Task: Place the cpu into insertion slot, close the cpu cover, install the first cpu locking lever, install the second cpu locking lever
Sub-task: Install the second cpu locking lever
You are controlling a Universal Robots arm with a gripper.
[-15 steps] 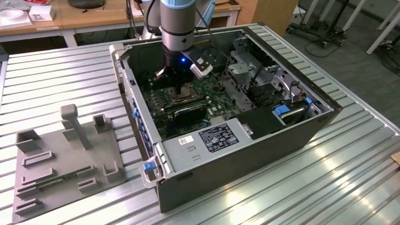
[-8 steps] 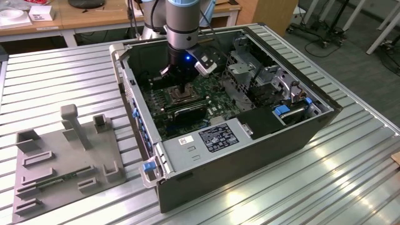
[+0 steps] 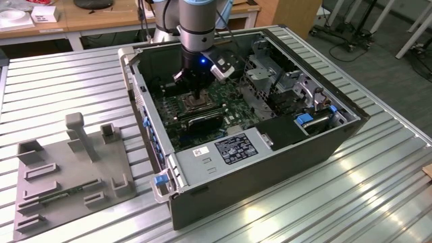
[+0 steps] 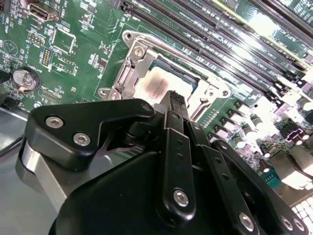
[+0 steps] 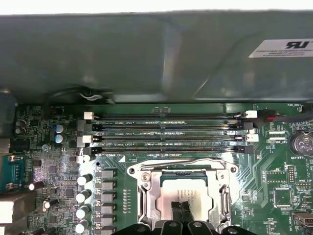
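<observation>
- While the arm reaches down into the open computer case, the grey fixture plate lies on the slatted metal table toward the exterior view's left, well apart from the case and out of the arm's way.
- Inside the case, the gripper hangs straight down over the insertion slot near the middle of the green motherboard; a vertical approach suits a socket that takes its part from above.
- In both wrist views the cpu lies flat within the slot's silvery frame, its pale metal face up, so it looks seated.
- The cpu cover appears as a silvery frame around the chip; whether it is fully down I cannot tell.
- The two fingertips are pressed together with nothing between them, directly over the chip; whether they touch its face I cannot tell.
- Long black memory slots run just beside one edge of the socket, with the case wall beyond, so room there is tight.
- Toward the exterior view's right, drive cages crowd that side of the case.
</observation>
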